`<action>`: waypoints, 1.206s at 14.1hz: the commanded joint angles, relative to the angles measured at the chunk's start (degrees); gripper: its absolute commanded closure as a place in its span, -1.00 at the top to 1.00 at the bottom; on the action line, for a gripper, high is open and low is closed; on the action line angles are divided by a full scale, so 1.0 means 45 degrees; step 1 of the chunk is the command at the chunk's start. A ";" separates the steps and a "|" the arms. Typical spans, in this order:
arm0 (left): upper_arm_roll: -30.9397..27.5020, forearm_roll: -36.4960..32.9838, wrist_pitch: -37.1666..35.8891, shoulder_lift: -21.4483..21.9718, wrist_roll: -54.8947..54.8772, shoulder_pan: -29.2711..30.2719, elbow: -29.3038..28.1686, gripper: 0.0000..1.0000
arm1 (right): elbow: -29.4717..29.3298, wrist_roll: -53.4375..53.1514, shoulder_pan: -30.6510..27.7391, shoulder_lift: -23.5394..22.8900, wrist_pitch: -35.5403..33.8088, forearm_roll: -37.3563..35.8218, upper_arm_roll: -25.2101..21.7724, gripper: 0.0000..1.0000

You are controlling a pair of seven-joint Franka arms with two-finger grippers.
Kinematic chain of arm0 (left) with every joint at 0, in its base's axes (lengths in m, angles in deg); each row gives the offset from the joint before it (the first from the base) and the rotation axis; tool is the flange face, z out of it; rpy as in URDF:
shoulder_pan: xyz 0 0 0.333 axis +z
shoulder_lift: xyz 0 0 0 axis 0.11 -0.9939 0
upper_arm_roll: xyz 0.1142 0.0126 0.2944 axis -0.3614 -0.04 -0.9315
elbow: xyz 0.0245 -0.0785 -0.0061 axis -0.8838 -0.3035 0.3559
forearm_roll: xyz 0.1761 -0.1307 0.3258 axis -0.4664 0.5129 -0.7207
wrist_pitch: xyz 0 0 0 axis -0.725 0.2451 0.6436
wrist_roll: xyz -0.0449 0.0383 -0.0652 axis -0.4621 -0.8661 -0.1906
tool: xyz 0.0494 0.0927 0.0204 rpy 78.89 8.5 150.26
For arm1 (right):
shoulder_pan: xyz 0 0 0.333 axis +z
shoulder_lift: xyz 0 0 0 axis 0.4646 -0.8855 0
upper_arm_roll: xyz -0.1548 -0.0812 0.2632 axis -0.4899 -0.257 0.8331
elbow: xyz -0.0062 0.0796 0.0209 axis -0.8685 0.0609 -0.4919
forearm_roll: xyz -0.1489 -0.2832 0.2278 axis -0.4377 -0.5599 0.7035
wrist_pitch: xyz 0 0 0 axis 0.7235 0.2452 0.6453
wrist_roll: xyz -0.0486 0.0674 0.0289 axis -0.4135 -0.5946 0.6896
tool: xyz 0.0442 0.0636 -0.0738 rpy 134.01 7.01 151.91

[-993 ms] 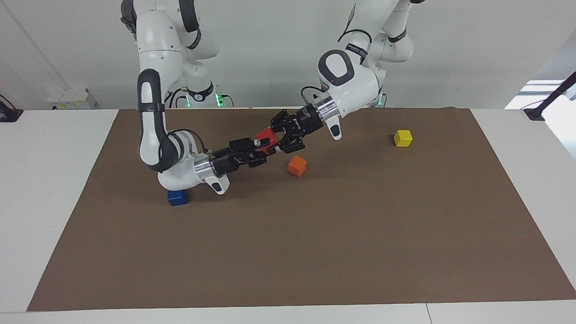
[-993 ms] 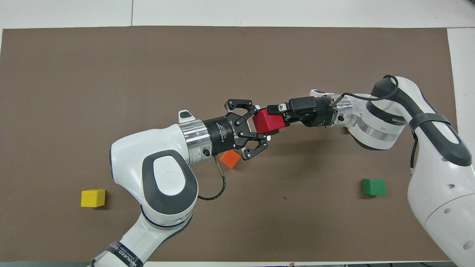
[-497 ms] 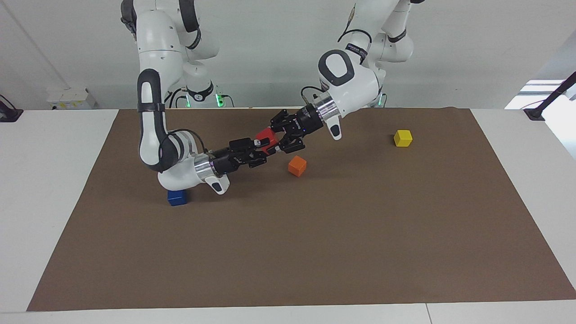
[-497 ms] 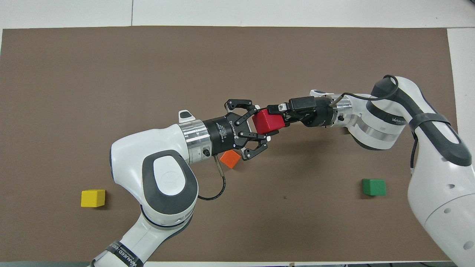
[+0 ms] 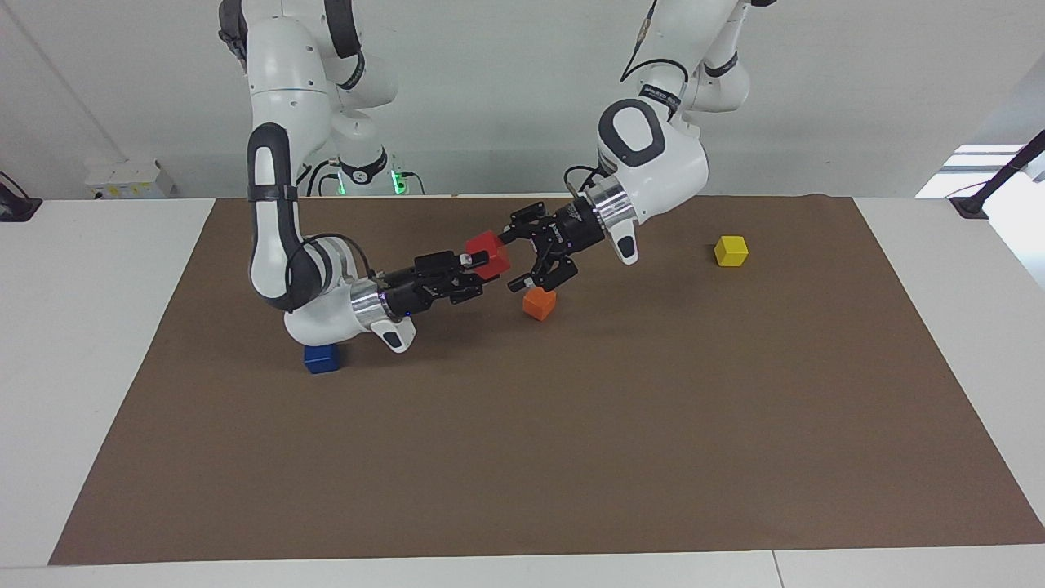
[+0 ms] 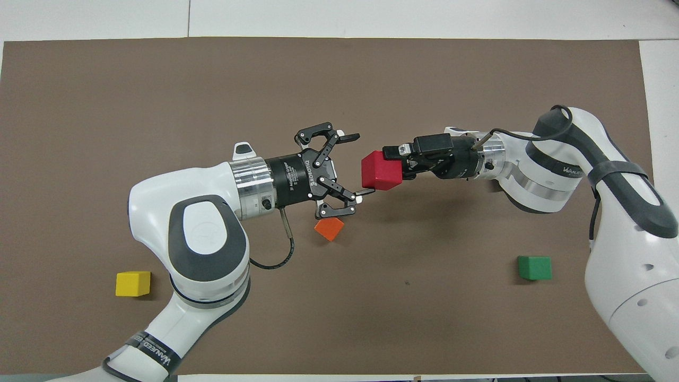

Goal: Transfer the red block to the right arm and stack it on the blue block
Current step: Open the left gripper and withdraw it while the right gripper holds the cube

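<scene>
"ROBOTIQ" stands on the left arm's black wrist body (image 6: 293, 179); "WANUEED" on the right arm's link (image 6: 563, 171).

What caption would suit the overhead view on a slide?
Right gripper holds the small red cube in mid-air; the open left gripper faces it above the brown mat.

White table (image 5: 98, 343) carrying a brown mat (image 5: 571, 457). Lying on the mat: yellow cube (image 5: 731, 251) toward the left arm's edge, orange cube (image 5: 540, 303) mid-mat, blue block (image 5: 321, 359) and green cube (image 6: 534, 267) toward the right arm's edge.
</scene>
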 commanded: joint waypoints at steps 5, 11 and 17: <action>-0.0027 -0.5927 -0.4662 0.0602 -0.2421 0.4466 -0.0685 1.00 | 0.0145 -0.1225 -0.0081 0.0995 0.0883 -0.0198 -0.0016 -1.00; -0.0027 -1.3233 -0.6910 0.0445 -0.6748 0.6461 0.0486 1.00 | -0.0848 -0.3095 -0.0236 0.1891 0.2539 -0.2222 -0.0094 -1.00; -0.0008 -1.8019 -0.8006 0.0465 -0.8886 0.7266 0.1872 1.00 | -0.2624 -0.6415 -0.0315 0.2968 0.4379 -0.7239 -0.0172 -1.00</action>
